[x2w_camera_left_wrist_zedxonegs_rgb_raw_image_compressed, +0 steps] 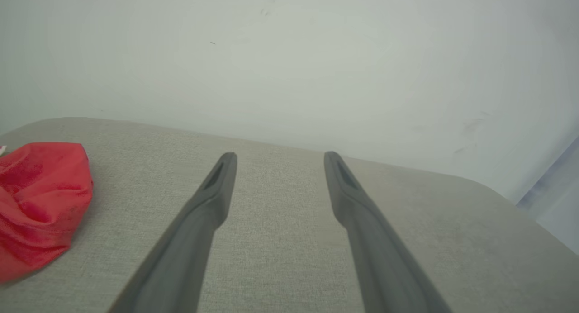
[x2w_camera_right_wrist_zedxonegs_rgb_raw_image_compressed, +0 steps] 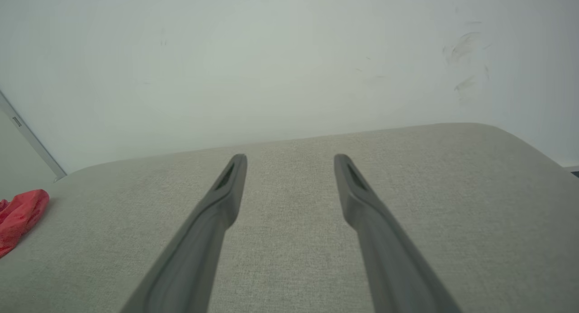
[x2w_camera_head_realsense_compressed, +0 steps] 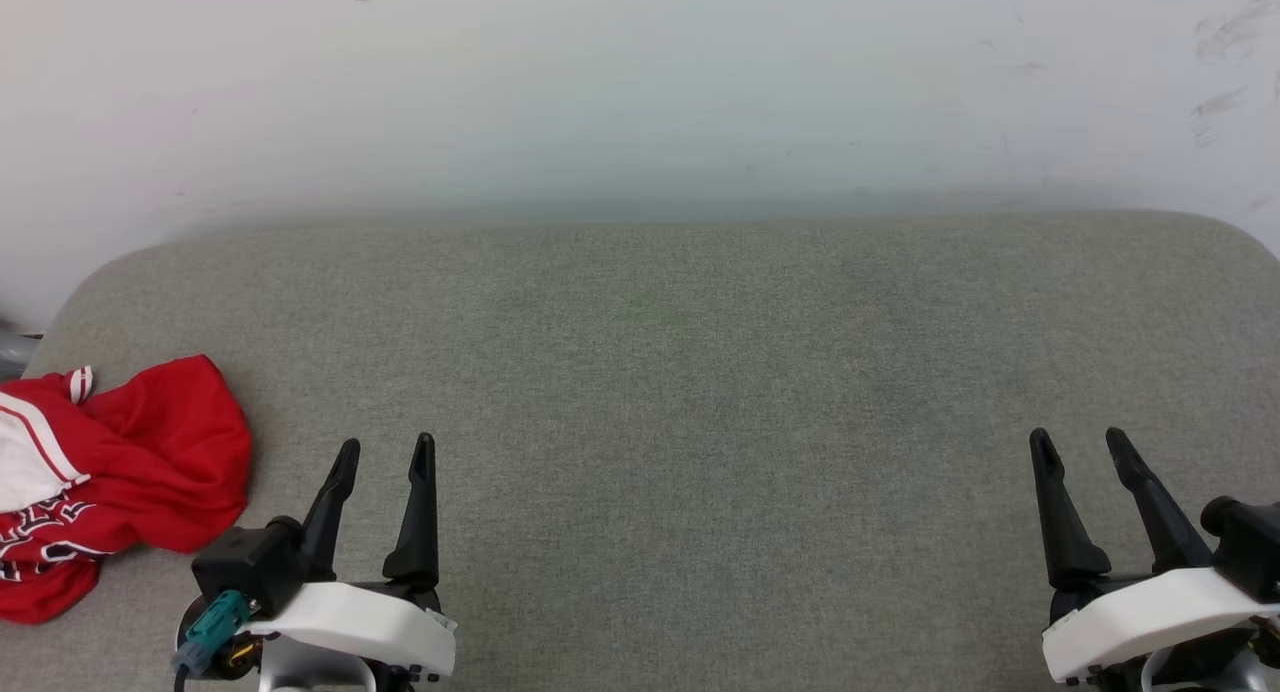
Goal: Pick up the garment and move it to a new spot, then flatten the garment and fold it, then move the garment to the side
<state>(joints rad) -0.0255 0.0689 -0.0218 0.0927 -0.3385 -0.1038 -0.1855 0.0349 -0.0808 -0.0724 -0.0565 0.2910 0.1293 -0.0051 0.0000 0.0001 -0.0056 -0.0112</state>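
Note:
The garment point(x2w_camera_head_realsense_compressed: 120, 472), a red shirt with white sleeve and striped trim, lies crumpled at the left edge of the grey fabric surface point(x2w_camera_head_realsense_compressed: 700, 392). Part of it runs out of the head view. My left gripper point(x2w_camera_head_realsense_compressed: 385, 452) hovers just right of it, open and empty, not touching it. In the left wrist view the garment point(x2w_camera_left_wrist_zedxonegs_rgb_raw_image_compressed: 38, 204) bunches at the left, beside the open left gripper point(x2w_camera_left_wrist_zedxonegs_rgb_raw_image_compressed: 278, 158). My right gripper point(x2w_camera_head_realsense_compressed: 1080, 442) stands open and empty at the lower right, far from the shirt. The right wrist view shows the garment point(x2w_camera_right_wrist_zedxonegs_rgb_raw_image_compressed: 20, 215) small at its left edge and the right gripper point(x2w_camera_right_wrist_zedxonegs_rgb_raw_image_compressed: 289, 160) open.
A pale wall point(x2w_camera_head_realsense_compressed: 640, 92) rises directly behind the surface's rounded back edge. The grey surface stretches bare between the two grippers. A grey object point(x2w_camera_head_realsense_compressed: 15, 347) peeks in at the far left beyond the surface's corner.

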